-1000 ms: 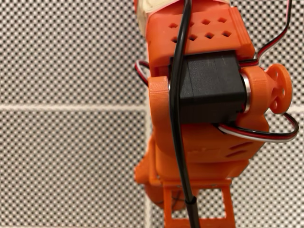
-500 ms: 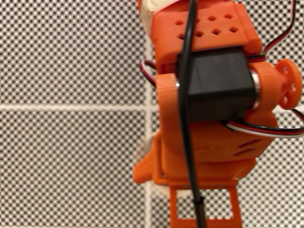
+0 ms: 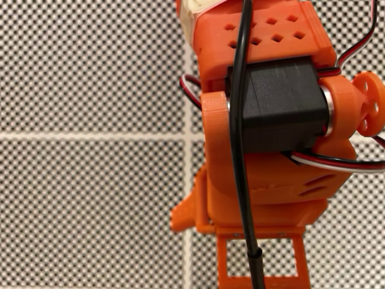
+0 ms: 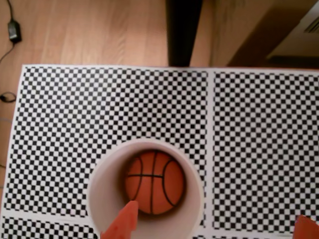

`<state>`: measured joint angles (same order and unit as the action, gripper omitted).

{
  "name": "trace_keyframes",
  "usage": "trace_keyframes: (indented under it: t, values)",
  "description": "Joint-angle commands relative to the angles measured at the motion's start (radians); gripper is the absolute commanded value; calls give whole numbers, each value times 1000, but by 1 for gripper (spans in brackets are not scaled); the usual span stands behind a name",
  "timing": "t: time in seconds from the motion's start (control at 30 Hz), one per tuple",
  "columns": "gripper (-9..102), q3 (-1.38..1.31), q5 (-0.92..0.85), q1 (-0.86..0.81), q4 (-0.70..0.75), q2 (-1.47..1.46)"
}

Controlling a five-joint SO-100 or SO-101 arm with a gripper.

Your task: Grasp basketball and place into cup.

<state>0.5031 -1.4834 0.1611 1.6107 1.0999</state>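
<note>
Shifting rightward in the fixed view, my arm (image 3: 264, 150) is hovering with pincer (image 4: 214, 226) fingers apart, since the basketball (image 4: 153, 182) is sitting inside the cup (image 4: 102, 186) on the checkered tabletop (image 4: 259, 139).

No legible text, labels or numbers, as far as visible.

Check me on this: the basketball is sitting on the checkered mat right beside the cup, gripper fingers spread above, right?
Not quite. The wrist view shows the basketball lying inside the cup, not on the mat beside it. The gripper fingers are indeed spread above.
</note>
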Motion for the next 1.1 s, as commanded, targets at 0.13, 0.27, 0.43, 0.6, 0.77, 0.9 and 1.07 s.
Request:
trace_keyframes:
  t: [0.13, 0.27, 0.43, 0.6, 0.77, 0.9, 1.07]
  values:
    - [33, -52, -6, -17, 114, 104]
    - [29, 101, -14, -32, 115, 281]
    - [25, 314, -49, -67, 115, 514]
    - [18, 518, -75, -114, 115, 715]
    - [11, 701, -118, -179, 103, 893]
    - [8, 808, -152, -227, 103, 996]
    - [0, 937, -172, -301, 101, 1131]
